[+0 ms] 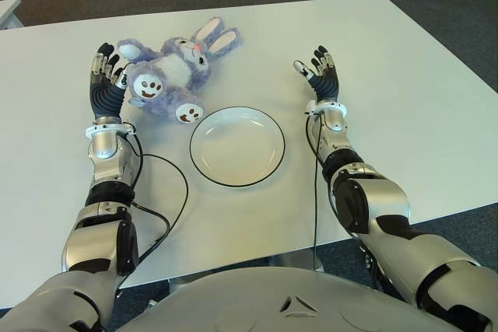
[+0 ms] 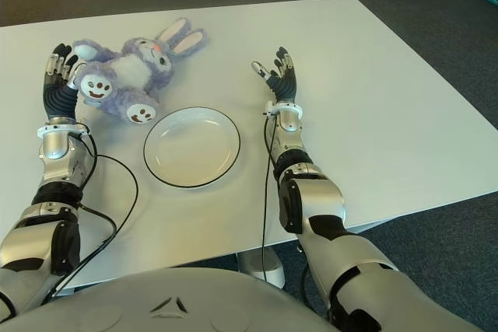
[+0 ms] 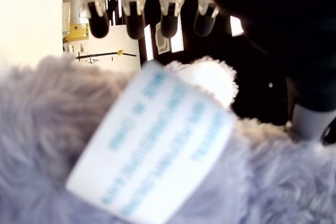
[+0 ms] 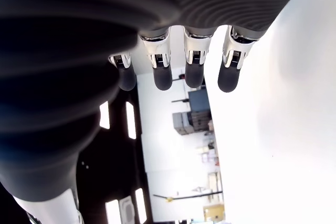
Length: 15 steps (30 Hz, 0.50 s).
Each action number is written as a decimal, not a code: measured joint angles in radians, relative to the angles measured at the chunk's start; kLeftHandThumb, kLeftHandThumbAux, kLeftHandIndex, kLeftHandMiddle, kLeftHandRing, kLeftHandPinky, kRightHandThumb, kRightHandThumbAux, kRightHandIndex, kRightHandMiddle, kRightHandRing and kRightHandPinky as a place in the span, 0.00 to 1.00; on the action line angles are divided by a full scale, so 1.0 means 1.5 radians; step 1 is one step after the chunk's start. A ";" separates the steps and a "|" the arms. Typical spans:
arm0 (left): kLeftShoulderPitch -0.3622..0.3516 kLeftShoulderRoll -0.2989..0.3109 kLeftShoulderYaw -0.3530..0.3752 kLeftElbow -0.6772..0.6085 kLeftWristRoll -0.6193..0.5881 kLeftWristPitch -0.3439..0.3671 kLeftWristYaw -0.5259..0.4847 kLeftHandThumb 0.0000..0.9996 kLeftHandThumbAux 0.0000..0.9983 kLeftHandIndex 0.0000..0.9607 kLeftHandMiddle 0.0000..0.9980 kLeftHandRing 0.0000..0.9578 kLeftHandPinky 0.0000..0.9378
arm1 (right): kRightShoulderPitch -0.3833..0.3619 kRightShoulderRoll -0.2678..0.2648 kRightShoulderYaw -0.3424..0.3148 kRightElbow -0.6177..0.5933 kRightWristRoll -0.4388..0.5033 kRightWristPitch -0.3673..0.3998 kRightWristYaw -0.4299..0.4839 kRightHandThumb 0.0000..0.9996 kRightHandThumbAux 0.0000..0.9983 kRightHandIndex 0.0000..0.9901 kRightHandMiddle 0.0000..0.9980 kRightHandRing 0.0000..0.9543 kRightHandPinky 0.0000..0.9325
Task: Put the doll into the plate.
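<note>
Left eye view shows the left hand (image 1: 107, 79) with its fingers spread, holding nothing, just beside the purple plush rabbit doll (image 1: 173, 74), which lies on the white bench (image 1: 405, 106) at this hand's inner side. In the left wrist view the fur and a sewn label (image 3: 152, 145) are very close under the fingertips (image 3: 135, 24). I judge the doll light, soft and not slippery; the thick body is the best place to hold. Between the hands lies the empty white round plate with dark rim (image 1: 204, 167), near the doll's foot. The right hand (image 1: 319, 74) shows beyond the plate, also spread and empty.
</note>
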 measured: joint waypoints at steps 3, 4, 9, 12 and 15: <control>0.000 0.000 0.000 0.000 0.000 -0.004 0.000 0.11 0.54 0.00 0.04 0.04 0.04 | 0.000 0.000 0.000 0.000 0.000 0.000 0.000 0.10 0.75 0.06 0.05 0.05 0.10; 0.000 -0.001 0.000 0.000 0.000 -0.007 0.000 0.11 0.55 0.00 0.04 0.04 0.04 | 0.000 0.000 0.000 0.000 0.000 0.000 0.000 0.11 0.75 0.06 0.05 0.05 0.10; 0.000 -0.001 0.001 0.000 0.000 -0.014 0.000 0.11 0.55 0.00 0.04 0.04 0.03 | 0.000 0.000 0.000 0.000 0.000 0.000 0.000 0.11 0.75 0.06 0.05 0.05 0.10; 0.000 -0.001 0.001 0.000 0.000 -0.017 0.000 0.11 0.55 0.00 0.04 0.04 0.04 | 0.000 -0.001 0.000 0.000 0.000 0.000 0.000 0.11 0.75 0.06 0.06 0.05 0.10; 0.000 -0.001 0.001 0.000 0.000 -0.020 0.000 0.11 0.55 0.00 0.04 0.03 0.04 | 0.000 -0.001 0.000 0.000 0.000 0.000 0.000 0.11 0.75 0.06 0.06 0.06 0.10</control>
